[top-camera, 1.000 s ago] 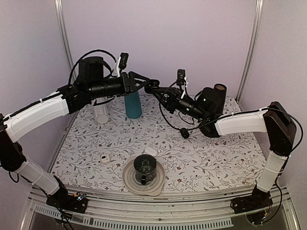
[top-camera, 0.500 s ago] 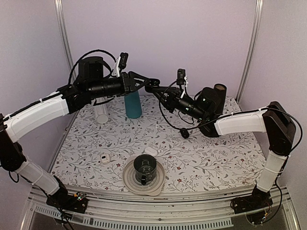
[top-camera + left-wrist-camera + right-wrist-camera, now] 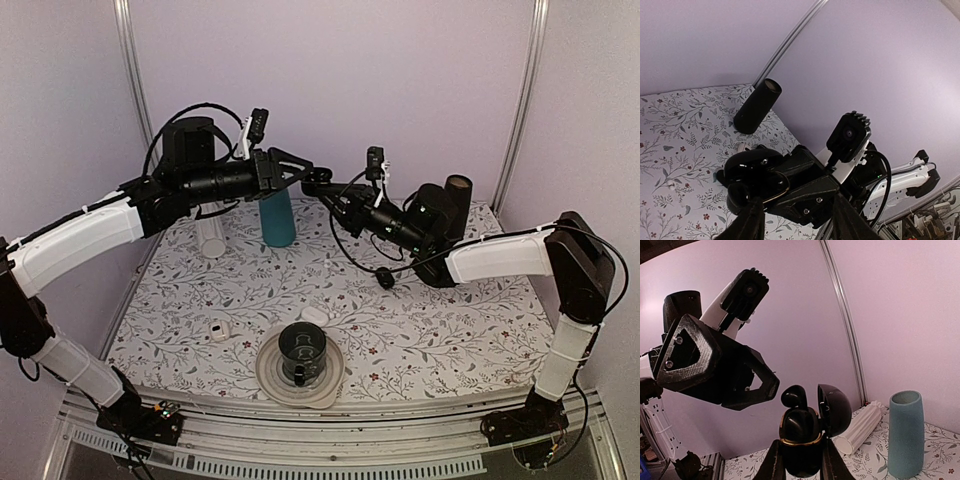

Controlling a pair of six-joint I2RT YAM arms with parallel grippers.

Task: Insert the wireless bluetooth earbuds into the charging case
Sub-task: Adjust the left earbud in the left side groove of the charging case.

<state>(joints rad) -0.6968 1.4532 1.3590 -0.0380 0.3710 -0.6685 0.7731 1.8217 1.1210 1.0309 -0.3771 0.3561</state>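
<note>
My right gripper (image 3: 801,450) is shut on the charging case (image 3: 800,440), a glossy black oval pod with a gold rim, held high above the table. Its lid (image 3: 836,410) stands open to the right. One black earbud (image 3: 794,396) sticks up out of the case; a second lies low inside it (image 3: 801,424). My left gripper (image 3: 797,200) is open, its fingers (image 3: 751,222) just above and beside the case (image 3: 752,167). In the top view the left gripper (image 3: 300,172) and the right gripper (image 3: 318,188) meet tip to tip in mid-air.
Below on the flowered table stand a teal cup (image 3: 278,218) and a black cylinder (image 3: 458,195), and a white ribbed cylinder (image 3: 211,238) lies there. A dark bowl on a plate (image 3: 301,352) sits near the front, with two small white pieces (image 3: 220,330) (image 3: 314,316) beside it.
The right gripper with the case has barely moved. The left arm has barely moved.
</note>
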